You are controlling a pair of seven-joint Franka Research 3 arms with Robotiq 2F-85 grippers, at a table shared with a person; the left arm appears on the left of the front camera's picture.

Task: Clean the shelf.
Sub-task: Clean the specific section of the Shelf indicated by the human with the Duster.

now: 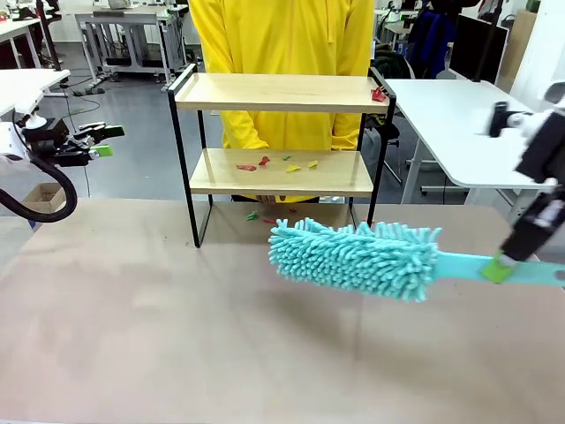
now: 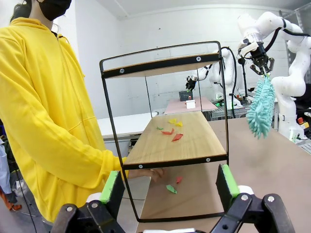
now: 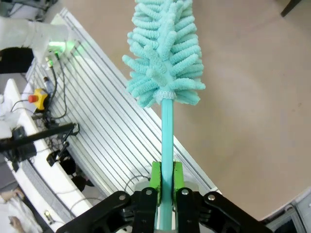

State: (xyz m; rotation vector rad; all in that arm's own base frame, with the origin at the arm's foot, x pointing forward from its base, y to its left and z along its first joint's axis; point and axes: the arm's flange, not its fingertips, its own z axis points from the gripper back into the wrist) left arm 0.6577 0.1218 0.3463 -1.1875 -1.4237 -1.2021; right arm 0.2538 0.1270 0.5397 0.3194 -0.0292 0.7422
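My right gripper clamps a fluffy turquoise duster by its handle; my left gripper gapes empty. Coloured paper scraps litter the two-tier wooden shelf; the left wrist view catches a person's hand at its base.

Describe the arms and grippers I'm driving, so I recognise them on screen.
Both arms are white with rounded joints; see the right arm. Each gripper is black and two-fingered, tipped with bright green pads: left gripper, right gripper. A thick black cable loops beside the left one.
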